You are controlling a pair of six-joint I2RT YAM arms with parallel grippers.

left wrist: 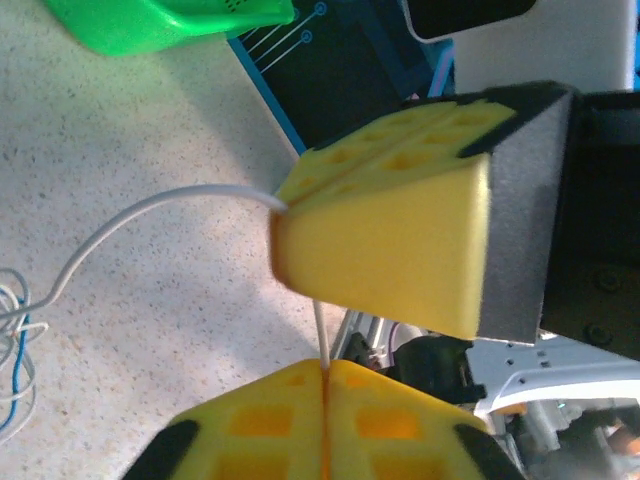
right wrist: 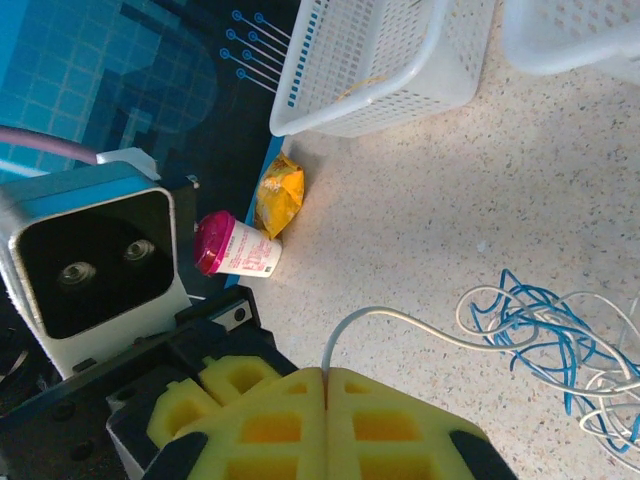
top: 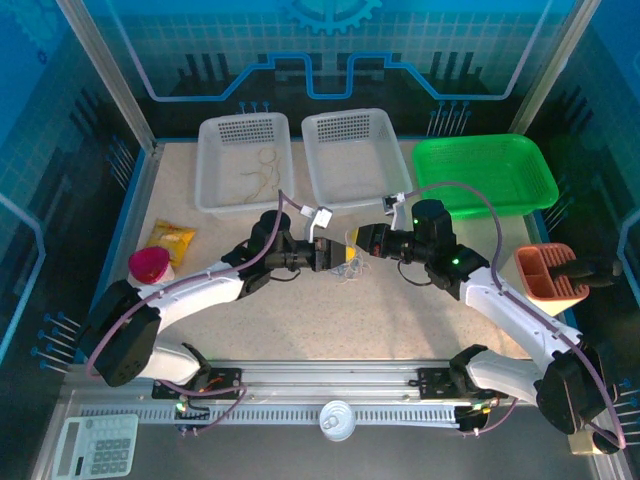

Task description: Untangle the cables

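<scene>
Cables (top: 350, 270): blue-and-white knot lying loose at the middle of the table (top: 420, 320), just on the near-edge side of both grippers. One white strand (right wrist: 400, 322) arcs out of it into the right gripper (right wrist: 327, 378), whose pads are clamped on it. The left gripper (left wrist: 325, 378) sits nose-to-nose with it, also pinching a white strand. The short span between the pinches runs left-right. Judgement: pull apart along that line.

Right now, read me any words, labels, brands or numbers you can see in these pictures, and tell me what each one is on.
No text can be read clearly here.
On the pink-lidded cup: some print on its white side, too blurred to read.
On the yellow snack packet: markings too small to read.
On the calculator: key marks too small to read.
</scene>
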